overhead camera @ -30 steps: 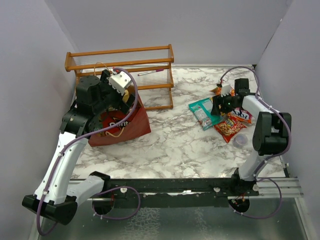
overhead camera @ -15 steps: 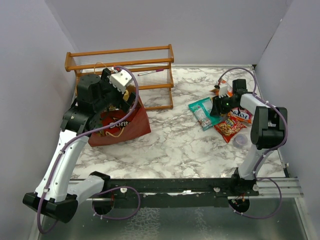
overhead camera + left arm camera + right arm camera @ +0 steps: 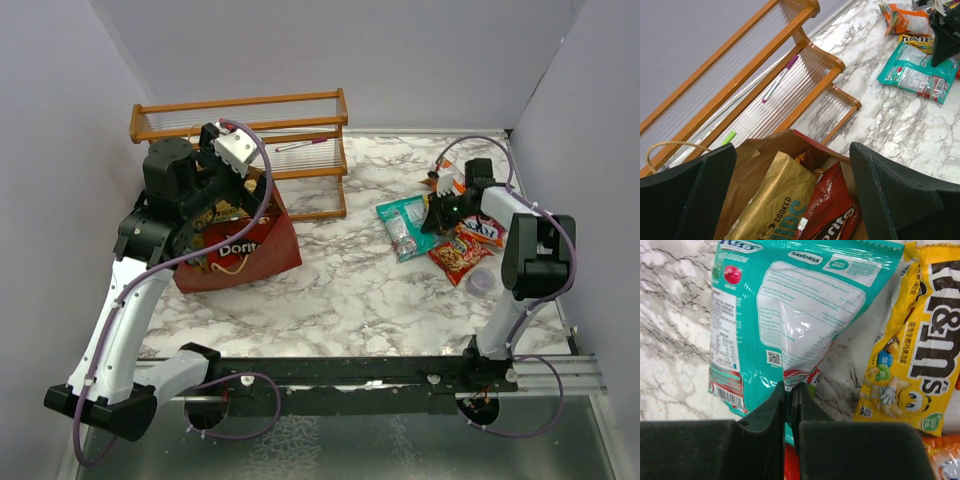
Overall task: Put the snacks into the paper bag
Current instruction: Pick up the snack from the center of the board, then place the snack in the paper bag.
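The right gripper [image 3: 440, 213] is closed tight on a fold at one edge of the teal packet [image 3: 405, 225]. In its wrist view, the gripper [image 3: 789, 387] has almost no gap between the fingers, and the packet [image 3: 790, 305] stretches straight away from them, label side up. A yellow candy packet [image 3: 920, 340] lies just beside it. This is right of the middle of the surface [image 3: 350, 290], about midway between front and back.

The paper bag [image 3: 282, 250] stands across the surface at the left side, its mouth tipped towards the left arm. It is just in front of the wooden rack [image 3: 240, 120] at the far edge. From the right gripper the bag lies well apart and directly to the left, with bare surface between, and the packet's free end already points that way.

The left gripper [image 3: 238, 192] is much nearer, hanging wide open and empty over the bag's mouth [image 3: 790, 136]. A tan chip bag [image 3: 772, 200] and a red chip bag [image 3: 832, 210] are already inside. The carry is probably a long leftward sweep, and the left arm crowds the opening.
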Motion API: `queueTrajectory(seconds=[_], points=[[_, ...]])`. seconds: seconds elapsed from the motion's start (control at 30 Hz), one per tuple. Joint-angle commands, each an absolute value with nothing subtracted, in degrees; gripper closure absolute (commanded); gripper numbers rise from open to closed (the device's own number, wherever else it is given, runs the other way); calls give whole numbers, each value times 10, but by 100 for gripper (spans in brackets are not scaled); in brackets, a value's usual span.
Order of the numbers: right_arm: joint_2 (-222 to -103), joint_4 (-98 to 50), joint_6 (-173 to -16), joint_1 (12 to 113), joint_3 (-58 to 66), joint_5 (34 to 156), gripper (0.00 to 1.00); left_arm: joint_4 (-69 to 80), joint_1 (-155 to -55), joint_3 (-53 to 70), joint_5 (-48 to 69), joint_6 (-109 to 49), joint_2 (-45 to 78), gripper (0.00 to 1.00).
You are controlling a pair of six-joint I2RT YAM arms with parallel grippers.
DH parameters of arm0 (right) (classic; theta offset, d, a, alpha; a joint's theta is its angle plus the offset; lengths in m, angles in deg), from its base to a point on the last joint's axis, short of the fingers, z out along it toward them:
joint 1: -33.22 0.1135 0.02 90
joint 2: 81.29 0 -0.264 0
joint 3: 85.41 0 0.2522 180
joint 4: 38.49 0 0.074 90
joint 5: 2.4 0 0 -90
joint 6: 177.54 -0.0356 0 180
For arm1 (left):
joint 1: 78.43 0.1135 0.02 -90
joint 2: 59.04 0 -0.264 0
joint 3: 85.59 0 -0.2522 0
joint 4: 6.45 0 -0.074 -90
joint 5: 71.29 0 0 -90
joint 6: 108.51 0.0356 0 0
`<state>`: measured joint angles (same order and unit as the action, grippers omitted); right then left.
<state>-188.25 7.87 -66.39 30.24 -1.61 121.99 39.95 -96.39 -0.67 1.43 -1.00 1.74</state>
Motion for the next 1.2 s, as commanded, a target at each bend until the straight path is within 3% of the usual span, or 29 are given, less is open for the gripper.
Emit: queueTrajectory(seconds=[0.0,0.6,1.17], points=[[-1827,111,-655,306,-8,1249,99,383,-961,-18,-26,-28,21,1],[-1571,41,-612,306,-108,1373,99,325,-988,-43,-212,-101,104,10],[-1375,-1,-628,309,-176,1519,99,250,-1156,-39,-174,-113,233,14]])
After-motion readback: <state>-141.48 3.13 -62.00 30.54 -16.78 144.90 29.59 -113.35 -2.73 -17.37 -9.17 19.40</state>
